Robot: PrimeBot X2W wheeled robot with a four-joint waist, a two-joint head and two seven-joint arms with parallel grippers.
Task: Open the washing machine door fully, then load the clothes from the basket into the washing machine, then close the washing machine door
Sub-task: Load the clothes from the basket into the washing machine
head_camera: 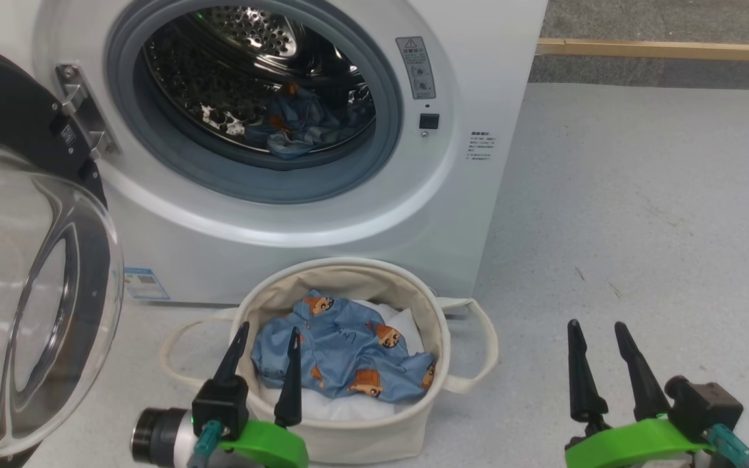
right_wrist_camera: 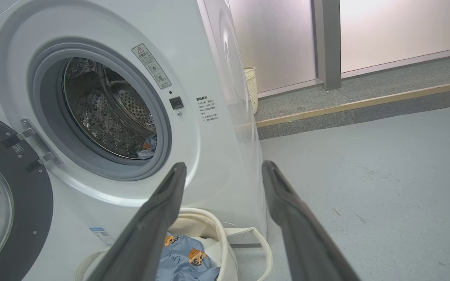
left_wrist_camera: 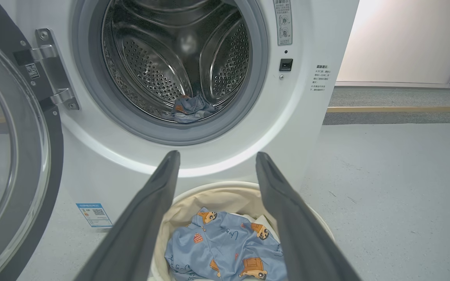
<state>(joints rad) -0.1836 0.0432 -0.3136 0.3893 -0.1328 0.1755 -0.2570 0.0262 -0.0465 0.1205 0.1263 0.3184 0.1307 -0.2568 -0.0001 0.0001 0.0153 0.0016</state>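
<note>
Glossy black rim and clear glass on the far left: the washing machine door (head_camera: 23, 292) is swung wide off the washing machine (head_camera: 322, 234). The blue label (head_camera: 145, 283) low on the front has a QR code, but the print is too tiny to read. The left hand (head_camera: 270, 328) hovers over the basket (head_camera: 361, 435), fingers spread wide, holding nothing. Blue bear-print clothes (head_camera: 342, 354) lie in there on a white sheet (head_camera: 348, 408), and another blue piece (head_camera: 303, 123) sits in the drum (head_camera: 251, 39).

Risk imo: a deep pinch grabs the sheet too, or drags the soft basket over.

The grey warning sticker (head_camera: 415, 67) shows a triangle, text unreadable, and I spotted no brand. The right hand (head_camera: 596, 324) is spread wide and empty above the floor (head_camera: 641, 214), well apart from the basket.
</note>
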